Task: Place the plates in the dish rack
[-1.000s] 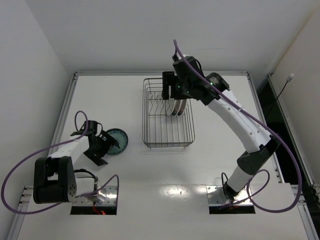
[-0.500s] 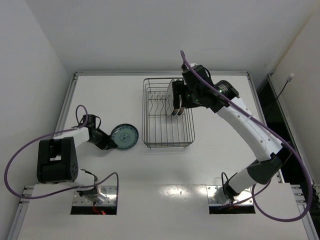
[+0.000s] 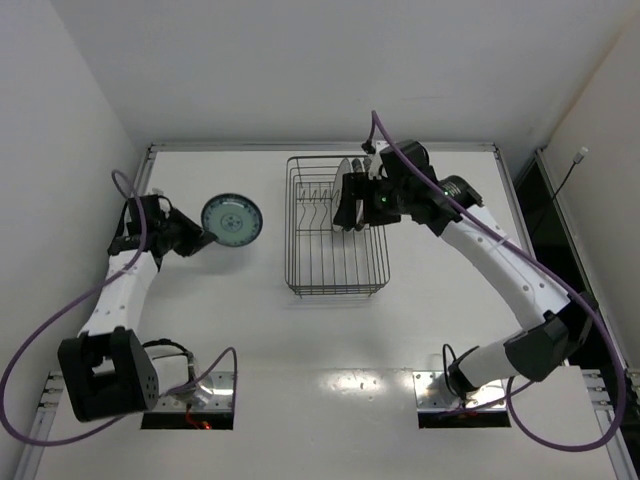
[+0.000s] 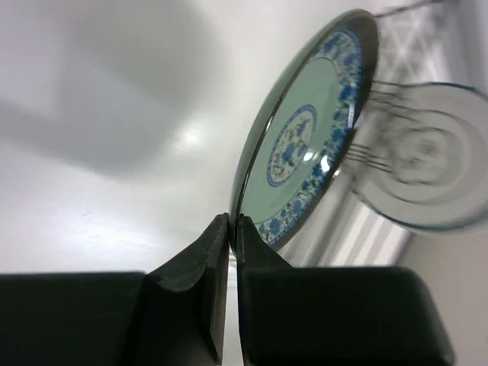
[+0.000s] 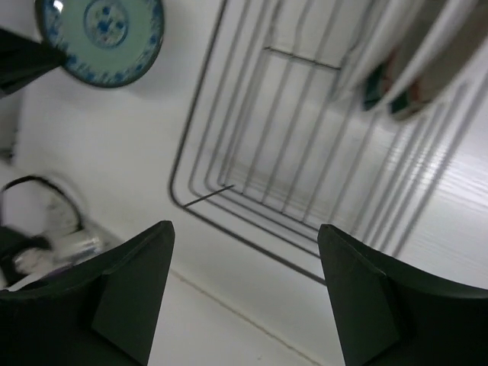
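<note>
My left gripper (image 4: 232, 223) is shut on the lower rim of the small teal patterned plate (image 4: 305, 137), which it holds on edge. In the top view this plate (image 3: 231, 219) hangs above the table, left of the dish rack (image 3: 335, 250), with the left gripper (image 3: 195, 238) at its left rim. My right gripper (image 3: 346, 203) hovers over the rack's back part, open and holding nothing (image 5: 244, 229). Two plates with green-and-red rims (image 5: 404, 84) stand upright in the dish rack (image 5: 252, 183). A blurred ringed white plate (image 4: 427, 160) shows beyond the teal one.
A raised rail (image 3: 320, 147) runs along the far edge of the white table and another down its left side (image 3: 128, 225). Purple cables (image 3: 45, 330) loop beside both arms. The arm bases (image 3: 190, 395) sit at the near edge.
My left gripper shut on the teal plate's rim, lifted it off the table and carried it back and left. My right gripper moved lower over the racked plates and opened wider.
</note>
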Motion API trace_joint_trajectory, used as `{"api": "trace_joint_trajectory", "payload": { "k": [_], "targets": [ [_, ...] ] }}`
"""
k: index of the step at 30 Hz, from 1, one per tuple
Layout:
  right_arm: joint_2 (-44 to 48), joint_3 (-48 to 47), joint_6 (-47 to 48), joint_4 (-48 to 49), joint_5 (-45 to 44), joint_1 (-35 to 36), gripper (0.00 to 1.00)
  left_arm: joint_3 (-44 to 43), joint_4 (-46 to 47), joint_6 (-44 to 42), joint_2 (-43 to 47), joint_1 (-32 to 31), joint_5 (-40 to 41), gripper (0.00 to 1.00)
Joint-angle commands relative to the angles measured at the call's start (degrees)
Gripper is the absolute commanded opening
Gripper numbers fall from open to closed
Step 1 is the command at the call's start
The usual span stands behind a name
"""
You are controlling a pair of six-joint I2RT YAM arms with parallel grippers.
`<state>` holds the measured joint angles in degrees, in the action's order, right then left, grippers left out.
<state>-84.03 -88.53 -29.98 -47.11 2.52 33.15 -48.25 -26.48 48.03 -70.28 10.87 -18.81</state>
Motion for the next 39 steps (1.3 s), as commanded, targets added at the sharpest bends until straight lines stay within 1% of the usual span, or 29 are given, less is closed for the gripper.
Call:
{"api": "trace_joint_trajectory", "payload": {
  "k": [1,2,4,5,6,8,11,12,15,16,18,20,22,23,24,25,26,27,28,29,30,31,32,33,34,35,36,37,39],
  "targets": [
    [2.8,6.1,-4.9,18.3,20.2,-2.3,0.73,-3.1,4.3,0.2,6.1,0.4,-9.6,0.0],
    [2.8,9.4,-6.2,21.3,22.5,-3.1,0.73,-2.6,5.5,1.0,6.6,0.4,-11.5,0.0],
    [2.8,13.3,-8.6,28.6,29.9,-3.6,0.73,-2.6,7.1,2.8,6.6,-0.2,-14.7,0.0],
    [2.3,17.0,-11.7,36.1,32.1,-3.6,0.73,-2.6,7.7,2.8,6.6,-0.8,-17.0,0.0],
    [2.3,18.6,-13.3,39.7,35.6,-4.2,0.73,-1.9,8.5,3.6,6.6,-1.3,-18.2,0.0],
    [-0.1,21.5,-17.2,47.2,37.7,-4.2,0.73,-1.3,10.0,4.3,6.6,-3.4,-19.5,0.0],
    [-2.1,21.5,-17.7,48.9,38.3,-3.6,0.73,-1.3,11.9,5.7,7.2,-6.6,-20.4,0.0],
    [-2.6,21.5,-17.7,49.7,37.1,-3.6,0.73,-1.3,12.4,6.3,7.2,-7.4,-20.4,0.0],
    [-3.9,23.2,-19.2,53.1,36.6,-3.6,0.69,-1.3,14.8,8.4,6.6,-11.3,-20.4,0.0],
    [-4.6,24.1,-19.2,53.9,36.6,-3.6,0.69,-0.8,16.5,9.8,6.1,-13.6,-20.4,0.0],
    [-5.2,24.1,-19.8,53.9,35.5,-3.6,0.65,-0.8,17.3,10.3,6.1,-15.8,-19.1,0.0],
    [-5.9,24.6,-19.8,53.9,34.9,-3.6,0.6,-1.4,18.0,11.8,6.1,-18.3,-18.4,0.0],
    [-6.4,24.6,-19.8,53.9,34.3,-3.6,0.51,-1.4,18.6,12.3,5.6,-19.7,-17.8,0.0],
    [-6.4,24.6,-19.8,53.2,33.4,-4.1,0.31,-2.0,18.6,12.4,5.6,-20.4,-17.8,0.0],
    [-6.4,24.6,-19.8,52.0,32.7,-4.1,0.16,-2.0,18.6,12.4,5.0,-20.4,-17.8,0.0],
    [-6.4,24.6,-19.8,51.2,30.7,-4.1,0.0,-2.5,17.1,11.0,5.0,-20.4,-17.2,0.01],
    [-5.5,24.1,-19.8,50.2,29.3,-4.1,0.0,-3.2,15.6,10.0,4.5,-20.4,-17.2,0.01],
    [-4.0,24.1,-19.2,47.8,27.8,-4.1,0.0,-3.9,13.5,8.6,3.1,-20.4,-16.2,0.22],
    [-3.0,23.3,-19.2,45.8,23.0,-4.1,0.0,-5.0,11.0,6.8,2.2,-20.4,-15.4,0.35],
    [-1.9,22.7,-18.4,43.4,19.8,-4.1,0.0,-8.1,3.8,2.4,1.1,-20.4,-13.6,0.44],
    [0.2,20.6,-17.1,36.8,11.3,-3.5,0.0,-10.2,-0.7,0.2,-1.0,-20.4,-7.0,0.61],
    [1.1,18.9,-16.3,33.0,6.7,-2.7,0.0,-13.9,-4.9,-1.5,-2.0,-20.4,-3.3,0.67],
    [1.6,17.3,-16.3,29.9,2.3,-2.1,0.0,-15.5,-8.6,-4.3,-2.8,-20.4,0.1,0.67],
    [1.6,14.6,-15.6,27.2,-5.7,-1.6,0.0,-16.7,-13.6,-5.2,-3.5,-20.4,5.7,0.68],
    [1.6,13.2,-15.6,22.1,-9.2,-1.6,0.0,-17.6,-15.4,-6.0,-3.5,-20.4,7.8,0.68],
    [1.6,10.6,-15.0,20.0,-12.4,-0.4,0.0,-18.2,-16.7,-6.6,-4.3,-19.7,9.3,0.68],
    [0.5,8.9,-15.0,17.3,-19.4,-0.4,0.0,-18.2,-17.4,-7.4,-4.3,-18.7,10.1,0.68],
    [-0.6,7.2,-15.0,13.0,-22.6,0.7,0.0,-18.2,-17.9,-7.4,-4.3,-18.1,10.1,0.68],
    [-4.2,3.2,-15.0,9.8,-30.4,2.4,0.0,-18.2,-17.9,-7.9,-4.3,-17.4,10.1,0.68]
  ]
}}
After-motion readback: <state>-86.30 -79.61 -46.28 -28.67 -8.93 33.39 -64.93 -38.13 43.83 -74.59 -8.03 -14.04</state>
